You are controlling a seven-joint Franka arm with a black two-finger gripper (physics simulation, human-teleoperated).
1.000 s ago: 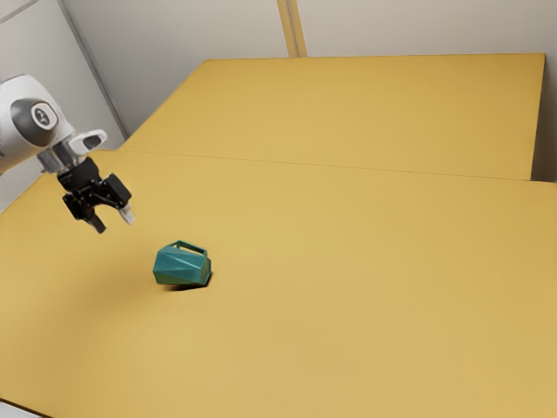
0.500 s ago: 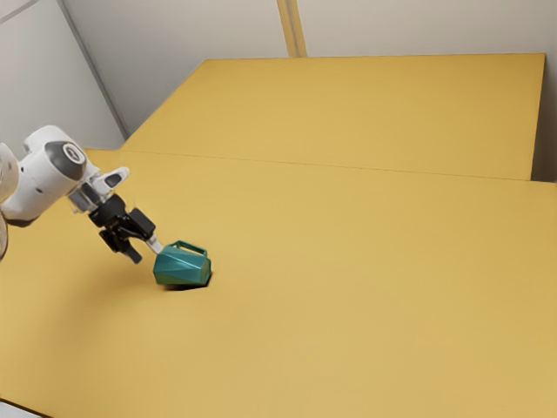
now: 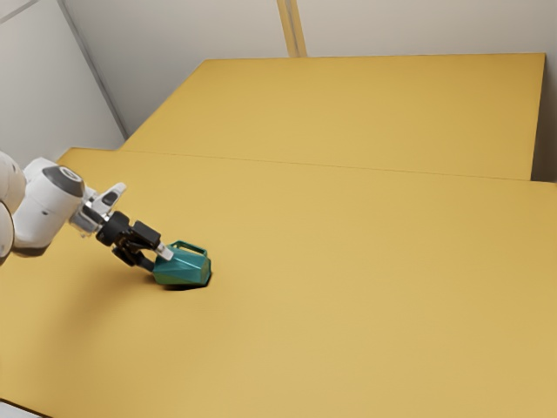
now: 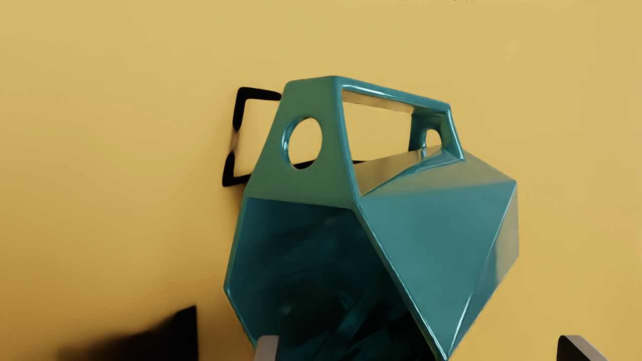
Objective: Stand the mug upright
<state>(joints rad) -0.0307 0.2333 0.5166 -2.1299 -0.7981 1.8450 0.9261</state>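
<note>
In the exterior view the black gripper [image 3: 157, 259] reaches down to the open end of the teal mug [image 3: 184, 268], on the side facing the arm. The mug lies on its side on the yellow table [image 3: 348, 287], handle up. In the wrist view the faceted mug [image 4: 431, 225] turns its dark mouth toward my hand. The gripper [image 4: 417, 348] is open there, its fingertips wide apart: one overlaps the mouth's lower rim, the other stands beyond the mug's outer wall. Whether either finger touches the mug I cannot tell.
A second yellow surface [image 3: 374, 113] adjoins the table at the back of the exterior view, with pale walls [image 3: 418, 26] behind it. The table's near edge crosses the exterior view's lower left corner. A dark shadow lies beside the mug.
My hand has moved down and toward the exterior view's right, from above the table to the mug's open end. The mug has kept its place.
</note>
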